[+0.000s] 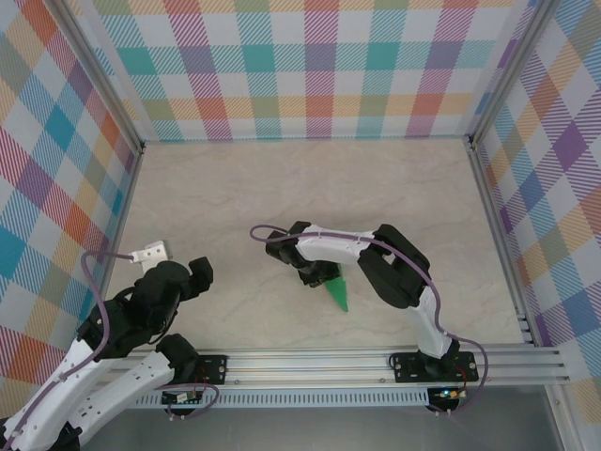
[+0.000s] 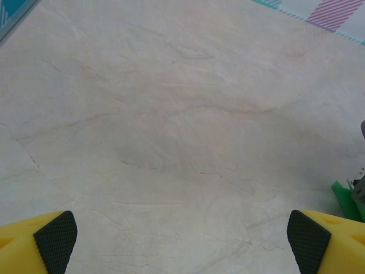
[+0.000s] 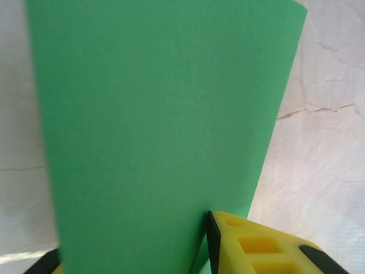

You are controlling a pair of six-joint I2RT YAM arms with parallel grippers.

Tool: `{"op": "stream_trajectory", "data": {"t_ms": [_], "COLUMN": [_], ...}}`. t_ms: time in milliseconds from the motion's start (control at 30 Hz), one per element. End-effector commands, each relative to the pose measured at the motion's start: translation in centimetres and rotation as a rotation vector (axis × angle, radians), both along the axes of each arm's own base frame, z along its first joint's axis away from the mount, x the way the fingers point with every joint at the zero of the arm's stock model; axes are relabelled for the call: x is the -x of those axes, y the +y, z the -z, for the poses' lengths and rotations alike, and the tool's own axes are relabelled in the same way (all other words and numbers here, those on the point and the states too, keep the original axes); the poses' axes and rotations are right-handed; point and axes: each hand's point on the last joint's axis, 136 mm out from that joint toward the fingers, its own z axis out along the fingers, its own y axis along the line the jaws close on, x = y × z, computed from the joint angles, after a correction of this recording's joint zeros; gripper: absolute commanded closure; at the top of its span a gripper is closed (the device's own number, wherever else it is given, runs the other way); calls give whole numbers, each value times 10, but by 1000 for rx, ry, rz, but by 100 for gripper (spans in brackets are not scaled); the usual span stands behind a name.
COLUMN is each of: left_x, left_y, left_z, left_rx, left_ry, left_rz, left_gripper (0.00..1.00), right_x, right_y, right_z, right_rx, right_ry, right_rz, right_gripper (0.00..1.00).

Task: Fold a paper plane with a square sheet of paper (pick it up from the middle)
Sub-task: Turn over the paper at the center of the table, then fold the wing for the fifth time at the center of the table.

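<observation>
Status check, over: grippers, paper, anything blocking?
Left gripper open, off to the side above the table. Right gripper astride the folded green paper, grip unclear. Nothing blocking near it.

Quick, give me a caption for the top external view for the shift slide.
Right gripper at the wide end of the green paper plane; left gripper stands apart, off to its left.

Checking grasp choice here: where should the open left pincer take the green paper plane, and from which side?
Probably the paper plane mid-body, pinched across its lengthwise fold, coming in from its left flank. Its wide end sits at the right pincer, its narrow tip points toward the near edge and looks flimsy, and bare table lies between it and the left pincer.
</observation>
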Motion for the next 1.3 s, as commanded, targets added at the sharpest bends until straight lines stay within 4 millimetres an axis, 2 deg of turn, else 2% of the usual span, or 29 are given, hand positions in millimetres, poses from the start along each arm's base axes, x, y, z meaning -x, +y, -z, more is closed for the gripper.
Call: {"op": "stream_trajectory", "data": {"t_ms": [0, 33, 133, 200, 267, 333, 433, 533, 600, 700, 833, 900, 967, 1067, 1133, 1267], "left_x": [2, 2, 1, 0, -1, -2, -4, -6, -7, -8, -7, -8, -9, -12, -13, -9], "left_y": [12, 12, 11, 8, 4, -1, -10, -22, -27, -31, -40, -46, -52, -63, -70, -79], "left_z": [3, 3, 5, 7, 9, 10, 15, 24, 29, 35, 41, 45, 50, 56, 60, 70], "left_rx": [-29, -31, -34, -33, -30, -27, -17, -1, 6, 17, 46, 65, 86, 116, 137, 189], "left_ry": [0, 0, 2, 14, 28, 38, 51, 88, 108, 115, 128, 136, 141, 161, 186, 227], "left_rz": [-55, -55, -54, -42, -24, -3, 29, 73, 86, 95, 133, 153, 166, 187, 196, 203], "left_gripper": [2, 2, 1, 0, 0, 0, 0, 0, 0, 0, 0, 0, 0, 0, 0, 0], "right_x": [0, 1, 6, 6, 5, 5, 3, 0, -1, 0, 3, 8, 11, 26, 32, 34], "right_y": [45, 52, 74, 77, 79, 81, 73, 51, 34, 25, 22, 11, 10, 45, 62, 71], "right_z": [-5, -7, -13, -21, -34, -52, -80, -102, -113, -118, -101, -86, -79, -64, -59, -45], "right_rx": [-173, -209, -321, -354, -411, -485, -557, -564, -571, -630, -700, -627, -583, -732, -813, -814], "right_ry": [29, 39, 78, 67, 35, -5, -98, -204, -268, -326, -335, -273, -205, -74, -15, 46], "right_rz": [-21, -27, -56, -63, -70, -86, -95, -61, -17, 6, 22, 86, 113, 45, 28, 56], "right_gripper": [69, 68, 50, 44, 32, 29, 17, 0, 0, 0, 0, 0, 0, 14, 27, 69]}}
